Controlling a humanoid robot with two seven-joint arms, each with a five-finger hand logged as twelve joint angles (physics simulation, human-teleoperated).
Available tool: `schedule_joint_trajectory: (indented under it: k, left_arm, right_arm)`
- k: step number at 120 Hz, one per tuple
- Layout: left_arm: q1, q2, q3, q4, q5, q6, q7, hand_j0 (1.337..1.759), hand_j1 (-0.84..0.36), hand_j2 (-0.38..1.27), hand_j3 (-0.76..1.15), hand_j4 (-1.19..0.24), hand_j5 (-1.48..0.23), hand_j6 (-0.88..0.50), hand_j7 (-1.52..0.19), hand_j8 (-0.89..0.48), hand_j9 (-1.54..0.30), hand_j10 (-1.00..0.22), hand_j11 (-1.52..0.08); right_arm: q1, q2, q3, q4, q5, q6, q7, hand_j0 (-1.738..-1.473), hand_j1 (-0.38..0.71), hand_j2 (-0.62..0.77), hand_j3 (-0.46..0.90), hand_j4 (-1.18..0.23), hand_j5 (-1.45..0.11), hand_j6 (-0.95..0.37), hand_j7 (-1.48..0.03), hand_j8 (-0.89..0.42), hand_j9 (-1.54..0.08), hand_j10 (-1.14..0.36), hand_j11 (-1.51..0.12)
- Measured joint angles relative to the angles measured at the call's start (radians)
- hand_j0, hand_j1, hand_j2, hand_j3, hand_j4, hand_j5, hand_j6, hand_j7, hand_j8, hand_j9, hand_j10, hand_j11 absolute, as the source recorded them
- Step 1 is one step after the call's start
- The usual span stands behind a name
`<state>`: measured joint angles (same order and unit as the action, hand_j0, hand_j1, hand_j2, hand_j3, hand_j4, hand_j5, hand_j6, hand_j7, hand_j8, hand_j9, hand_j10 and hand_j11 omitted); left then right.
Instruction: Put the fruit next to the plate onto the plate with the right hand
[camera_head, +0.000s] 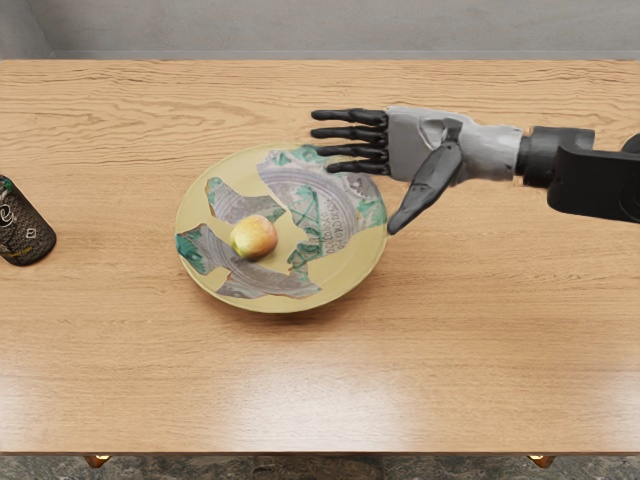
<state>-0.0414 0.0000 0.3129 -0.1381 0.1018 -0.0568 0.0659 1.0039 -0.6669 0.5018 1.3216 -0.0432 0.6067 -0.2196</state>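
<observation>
Resting on the plate (362, 262), the fruit (254, 237) lies left of the spread robot hand (372, 168).

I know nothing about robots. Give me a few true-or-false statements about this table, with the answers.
1. The fruit lies on the plate. True.
2. The right hand grips the fruit. False: its fingers are spread and hold nothing, over the plate's far right rim.
3. That hand's arm comes in from the picture's left. False: it comes in from the right.
4. A dark object lies on the table at the picture's left edge. True.
5. The plate is plain white. False: it is yellowish with green and grey patches.
</observation>
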Motion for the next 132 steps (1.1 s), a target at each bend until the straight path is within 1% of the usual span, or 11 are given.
schedule_joint_trajectory:
  k: [20,31,40,63,77,99,132]
  left_arm:
    - [0.000,0.000,0.000,0.000,0.000,0.000,0.000,1.658,0.06,0.05,0.00,-0.24,-0.32,-0.24,-0.32,-0.24,-0.32,-0.24,-0.32]
    - [0.000,0.000,0.000,0.000,0.000,0.000,0.000,1.658,0.06,0.05,0.00,-0.24,-0.32,-0.24,-0.32,-0.24,-0.32,-0.24,-0.32]
    - [0.000,0.000,0.000,0.000,0.000,0.000,0.000,1.658,0.06,0.05,0.00,-0.24,-0.32,-0.25,-0.32,-0.25,-0.32,-0.24,-0.32]
    - [0.000,0.000,0.000,0.000,0.000,0.000,0.000,1.658,0.06,0.05,0.00,-0.25,-0.32,-0.25,-0.32,-0.25,-0.32,-0.24,-0.32]
    - [0.000,0.000,0.000,0.000,0.000,0.000,0.000,1.658,0.06,0.05,0.00,-0.25,-0.32,-0.25,-0.32,-0.25,-0.32,-0.24,-0.32]
    - [0.000,0.000,0.000,0.000,0.000,0.000,0.000,1.658,0.06,0.05,0.00,-0.25,-0.32,-0.25,-0.32,-0.25,-0.32,-0.24,-0.32]
    - [0.000,0.000,-0.001,0.000,0.001,0.000,0.000,1.658,0.06,0.05,0.00,-0.25,-0.32,-0.25,-0.32,-0.25,-0.32,-0.25,-0.32]
  right_arm:
    - [-0.055,-0.103,-0.002,0.001,0.082,0.003,-0.009,-1.658,-0.30,-0.01,0.00,-0.04,-0.05,-0.04,-0.05,-0.04,-0.05,-0.04,-0.05]
    - [-0.088,-0.163,-0.003,-0.002,0.130,0.004,-0.039,-1.658,-0.31,-0.01,0.00,-0.04,-0.05,-0.04,-0.05,-0.04,-0.05,-0.04,-0.05]
    - [-0.112,-0.205,-0.003,-0.006,0.158,0.004,-0.053,-1.658,-0.31,-0.01,0.00,-0.04,-0.05,-0.03,-0.05,-0.03,-0.05,-0.03,-0.05]
    - [-0.168,-0.298,-0.004,-0.011,0.198,0.004,-0.064,-1.658,-0.31,-0.01,0.00,-0.03,-0.04,-0.03,-0.04,-0.03,-0.04,-0.03,-0.04]
    - [-0.186,-0.326,-0.003,-0.012,0.207,0.004,-0.065,-1.658,-0.31,-0.01,0.00,-0.03,-0.04,-0.03,-0.04,-0.03,-0.04,-0.03,-0.04]
    - [-0.194,-0.354,-0.001,-0.010,0.220,0.005,-0.064,-1.658,-0.31,-0.01,0.00,-0.03,-0.04,-0.03,-0.04,-0.03,-0.04,-0.03,-0.04]
    - [-0.199,-0.360,-0.003,-0.010,0.224,0.005,-0.064,-1.658,-0.31,-0.01,0.00,-0.03,-0.04,-0.03,-0.04,-0.03,-0.04,-0.03,-0.04]
